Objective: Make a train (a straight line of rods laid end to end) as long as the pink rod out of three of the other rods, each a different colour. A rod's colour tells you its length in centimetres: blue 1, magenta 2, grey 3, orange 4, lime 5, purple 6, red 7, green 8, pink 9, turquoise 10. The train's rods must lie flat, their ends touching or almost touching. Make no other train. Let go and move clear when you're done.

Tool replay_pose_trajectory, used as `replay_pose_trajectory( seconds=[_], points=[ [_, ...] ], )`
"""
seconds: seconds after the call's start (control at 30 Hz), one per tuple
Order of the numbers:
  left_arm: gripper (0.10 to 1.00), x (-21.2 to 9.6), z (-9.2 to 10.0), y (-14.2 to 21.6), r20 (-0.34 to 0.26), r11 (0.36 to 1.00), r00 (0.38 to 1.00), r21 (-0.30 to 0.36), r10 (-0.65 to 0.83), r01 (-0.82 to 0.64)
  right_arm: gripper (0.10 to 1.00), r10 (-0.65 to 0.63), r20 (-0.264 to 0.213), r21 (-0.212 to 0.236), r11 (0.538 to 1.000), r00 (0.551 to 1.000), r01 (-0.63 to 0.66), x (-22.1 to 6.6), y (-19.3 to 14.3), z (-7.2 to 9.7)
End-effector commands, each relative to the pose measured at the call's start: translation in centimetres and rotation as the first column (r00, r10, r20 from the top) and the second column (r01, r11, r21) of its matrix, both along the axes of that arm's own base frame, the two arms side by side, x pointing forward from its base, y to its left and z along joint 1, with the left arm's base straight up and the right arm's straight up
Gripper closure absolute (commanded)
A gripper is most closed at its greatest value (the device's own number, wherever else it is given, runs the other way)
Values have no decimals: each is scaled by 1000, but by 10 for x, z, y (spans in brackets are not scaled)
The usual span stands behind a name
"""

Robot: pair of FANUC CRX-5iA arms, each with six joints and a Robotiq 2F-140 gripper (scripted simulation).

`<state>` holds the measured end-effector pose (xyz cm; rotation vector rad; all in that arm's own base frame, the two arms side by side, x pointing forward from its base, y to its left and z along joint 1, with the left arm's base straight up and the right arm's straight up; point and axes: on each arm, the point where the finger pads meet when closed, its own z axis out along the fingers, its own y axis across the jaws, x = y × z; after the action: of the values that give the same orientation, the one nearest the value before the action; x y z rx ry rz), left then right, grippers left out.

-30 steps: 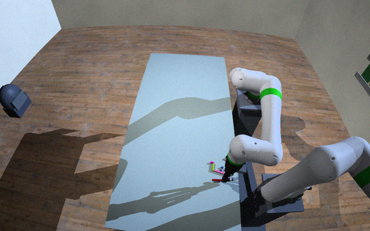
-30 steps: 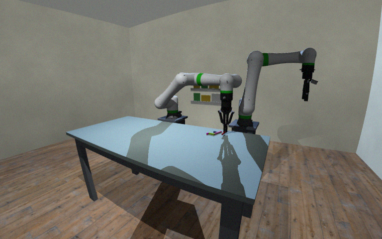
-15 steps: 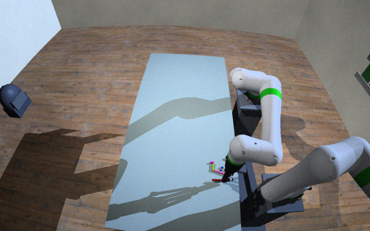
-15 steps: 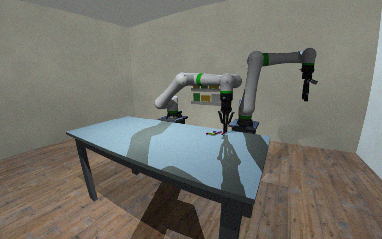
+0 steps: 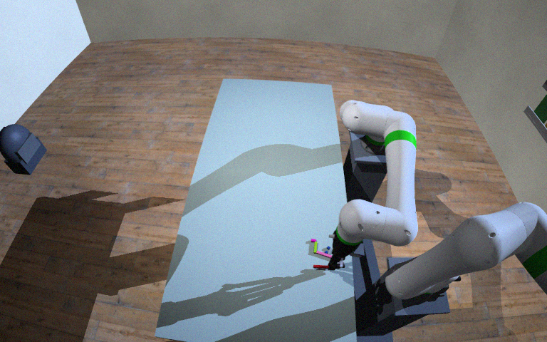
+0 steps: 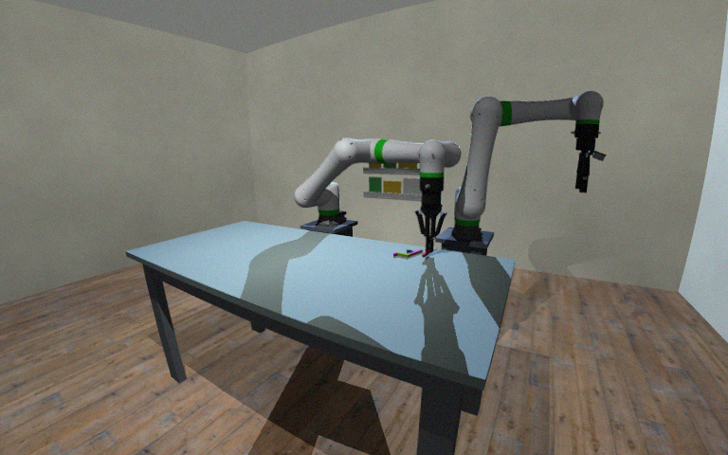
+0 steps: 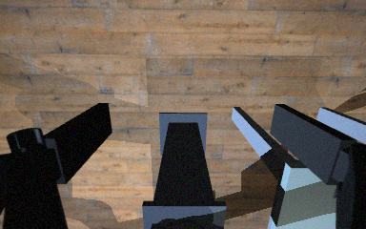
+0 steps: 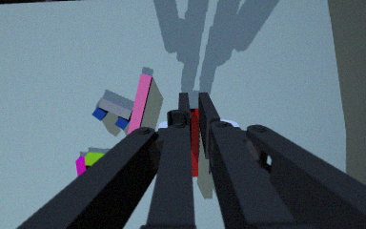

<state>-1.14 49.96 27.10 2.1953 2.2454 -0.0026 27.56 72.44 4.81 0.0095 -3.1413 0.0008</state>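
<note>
The right fingers [image 5: 331, 266] [image 6: 429, 250] are pinched on the red rod [image 5: 320, 266] [image 6: 427, 253] [image 8: 194, 143], low over the surface [image 5: 262, 120] [image 6: 214, 268] [image 8: 286, 72] (whether it touches down, I cannot tell). In the top view, this is towards the near right of the surface.

The pink rod [image 5: 323, 254] [image 6: 414, 252] [image 8: 140, 102] lies just beside it, on the far side in that view and apart from it. From the pink rod's left end the lime rod [image 5: 315, 246] [image 6: 401, 254] [image 8: 96, 158] runs off at an angle towards the far side, and the magenta rod [image 5: 313, 240] [image 6: 395, 254] [image 8: 81, 165] sits at the lime one's far end, turned across it.

In the right wrist view, the grey rod [image 8: 115, 107] is left of the pink one, with one blue rod [image 5: 328, 248] [image 8: 99, 114] near its left end and a second blue rod [image 5: 326, 252] [image 8: 122, 123] near its right (a tidy little cluster). No straight train of three lies made.

The left fingers [image 6: 582, 189] hang over the floor [image 5: 141, 100] [image 6: 617, 348] [image 7: 214, 29], spread wide and holding nothing, well apart from the rods.
</note>
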Motion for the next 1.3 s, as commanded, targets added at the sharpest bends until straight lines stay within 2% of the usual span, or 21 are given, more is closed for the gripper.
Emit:
replay_pose_trajectory(
  seconds=[0.0, 0.8, 1.27],
  points=[
    [98, 0, 1, 0, 0, 1000, 1000, 2, 0, 0, 974, 0, 1, 2, 1000, 1000, 0, 0, 0, 2],
    [98, 0, 1, 0, 0, 1000, 1000, 2, 0, 0, 974, 0, 1, 2, 1000, 1000, 0, 0, 1, -9],
    [98, 0, 1, 0, 0, 1000, 1000, 2, 0, 0, 974, 0, 1, 2, 1000, 1000, 0, 0, 1, -10]
  ],
)
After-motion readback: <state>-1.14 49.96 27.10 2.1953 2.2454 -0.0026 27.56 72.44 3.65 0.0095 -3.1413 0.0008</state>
